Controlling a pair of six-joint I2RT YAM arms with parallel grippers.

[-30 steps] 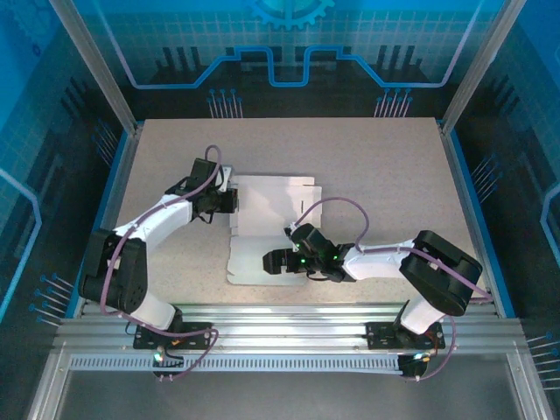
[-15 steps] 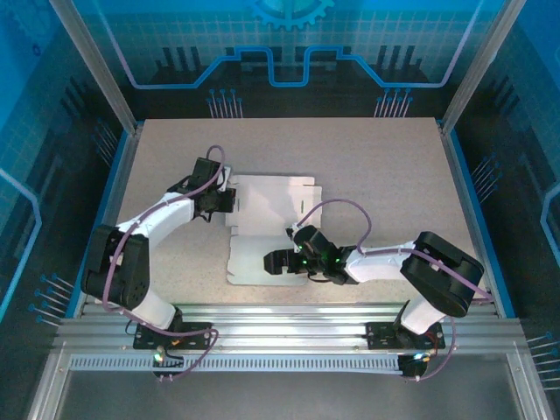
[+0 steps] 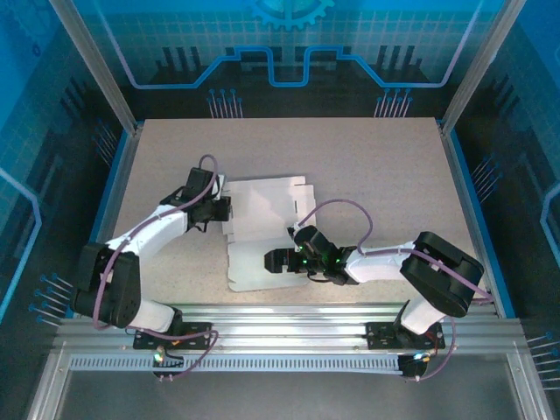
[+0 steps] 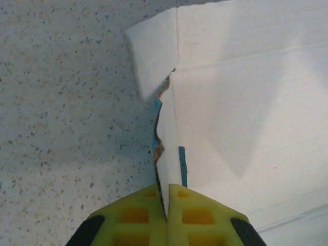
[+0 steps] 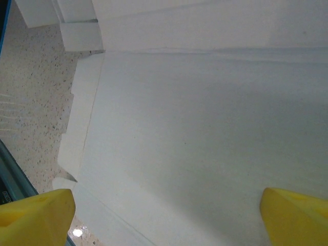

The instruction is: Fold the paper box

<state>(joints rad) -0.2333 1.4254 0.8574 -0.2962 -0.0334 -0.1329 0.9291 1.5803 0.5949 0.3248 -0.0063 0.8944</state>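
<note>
Speckled tabletop (image 3: pixel 376 166) carries one paper box (image 3: pixel 262 227), a flat white sheet lying mid-table. My two arms bend inward over it. My left gripper (image 4: pixel 166 215) is pinched tight on its left edge, where the wrist camera catches a blue sliver. My right gripper (image 3: pixel 273 261) is splayed wide over the near panel.

White arm links (image 3: pixel 149 229), black joints (image 3: pixel 112 282); purple cables (image 3: pixel 339 202), yellow finger pads (image 4: pixel 146 218)
</note>
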